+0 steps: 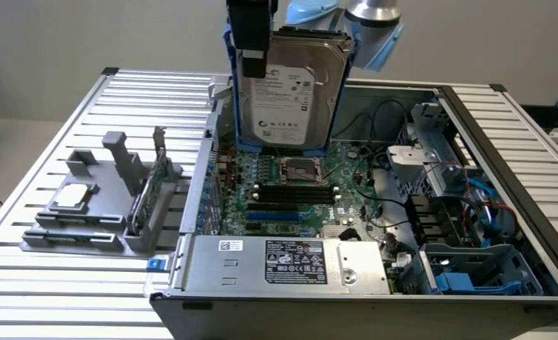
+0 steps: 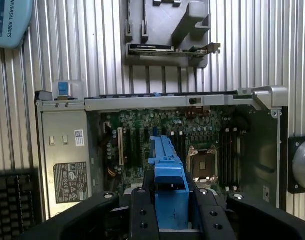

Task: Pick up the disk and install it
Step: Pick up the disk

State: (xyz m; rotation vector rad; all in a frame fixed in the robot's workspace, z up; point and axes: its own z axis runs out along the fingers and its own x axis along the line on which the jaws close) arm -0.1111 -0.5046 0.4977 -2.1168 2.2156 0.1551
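One hand (image 2: 173,217) is part-closed on the disk (image 1: 293,92), clamping its flat faces. The disk hangs upright, long axis vertical, directly beneath the hand, over the open case (image 1: 355,319). It seems clear of the motherboard (image 1: 289,205).

Hand (image 1: 260,67) cropped at the exterior view's top; print on the disk (image 1: 289,95) unreadably small

"UNIVERSAL ROBOTS" on the pale blue arm cover (image 2: 10,22)
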